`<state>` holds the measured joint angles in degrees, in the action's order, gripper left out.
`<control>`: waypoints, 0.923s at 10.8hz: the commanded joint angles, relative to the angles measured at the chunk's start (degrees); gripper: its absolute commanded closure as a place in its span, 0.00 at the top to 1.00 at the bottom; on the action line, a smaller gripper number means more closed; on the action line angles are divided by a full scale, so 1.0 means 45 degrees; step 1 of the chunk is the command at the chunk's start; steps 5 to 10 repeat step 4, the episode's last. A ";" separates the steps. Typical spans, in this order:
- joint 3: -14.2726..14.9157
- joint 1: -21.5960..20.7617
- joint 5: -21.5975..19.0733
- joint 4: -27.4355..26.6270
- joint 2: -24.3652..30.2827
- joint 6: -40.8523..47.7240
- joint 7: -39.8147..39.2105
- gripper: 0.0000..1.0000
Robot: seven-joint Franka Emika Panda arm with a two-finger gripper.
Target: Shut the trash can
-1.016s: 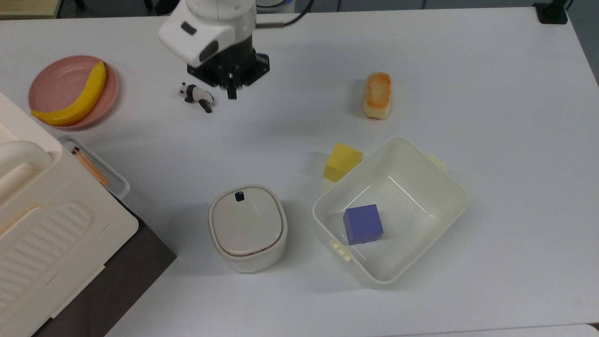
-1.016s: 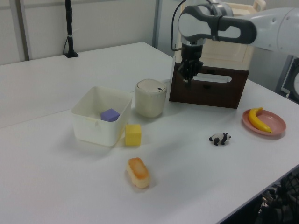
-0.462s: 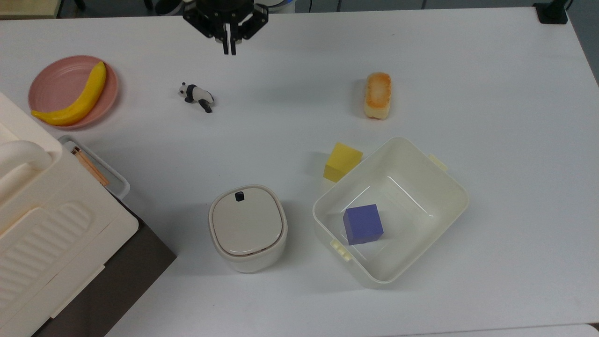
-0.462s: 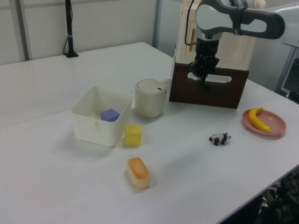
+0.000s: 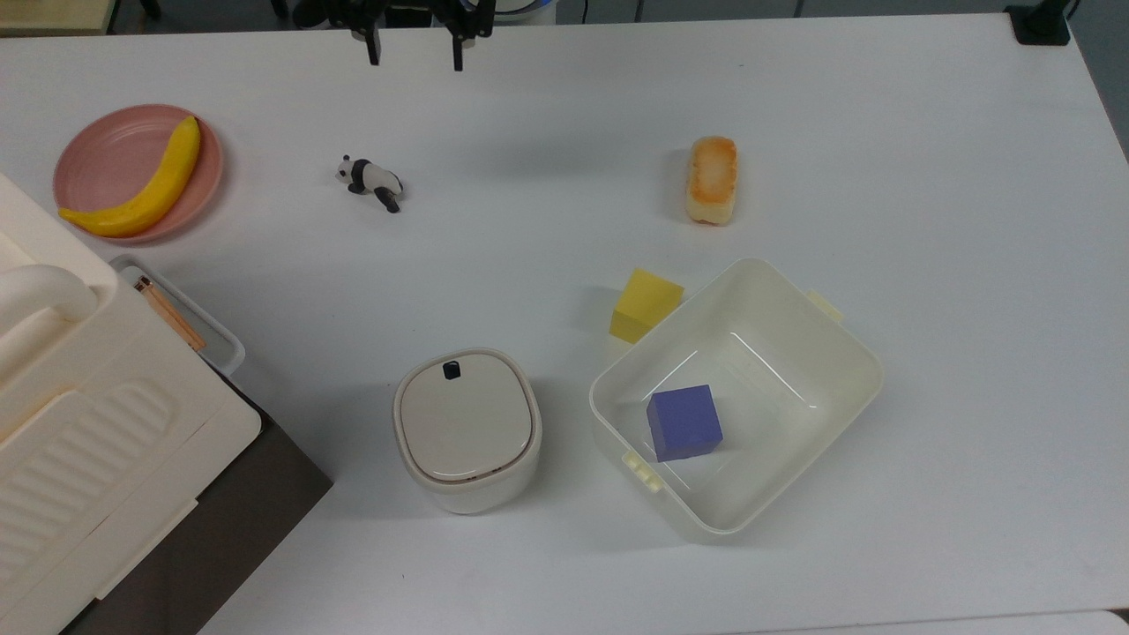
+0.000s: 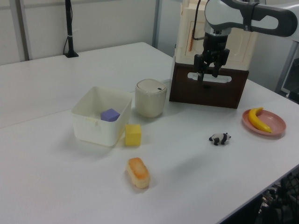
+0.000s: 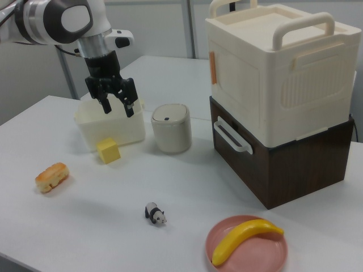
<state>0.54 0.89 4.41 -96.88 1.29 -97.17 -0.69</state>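
The gripper [image 5: 413, 55] hangs in the air above the white table [image 5: 926, 176], at the upper edge of the top view, with its two fingers [image 7: 105, 105] spread wide and nothing between them. In the right view it [image 7: 117, 106] points down and stays high over the table surface.

The trash can [image 5: 467, 429] stands well apart from the gripper, straight below it in the top view and a little toward the top view's right. Its flat lid [image 5: 466, 428] lies down on the body, and the small black button [image 5: 452, 371] sits at the lid edge that faces the gripper. In the left view the trash can [image 6: 150, 98] is lower than the gripper [image 6: 209, 74] and toward the left view's left.

The toy panda [image 5: 370, 180] lies on the table between the gripper and the trash can, nearer to the gripper. The cream tub [image 5: 776, 300] with the purple cube [image 5: 684, 422] stands just beside the trash can, on the top view's right.
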 commanded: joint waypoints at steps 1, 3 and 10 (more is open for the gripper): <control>0.0075 -0.0062 -0.0003 -0.0209 0.0260 -0.0029 0.0212 1.00; 0.0075 -0.0062 -0.0022 -0.0112 0.0240 -0.0048 0.0250 1.00; 0.0075 -0.0043 -0.0023 0.0024 0.0182 -0.0009 0.0251 1.00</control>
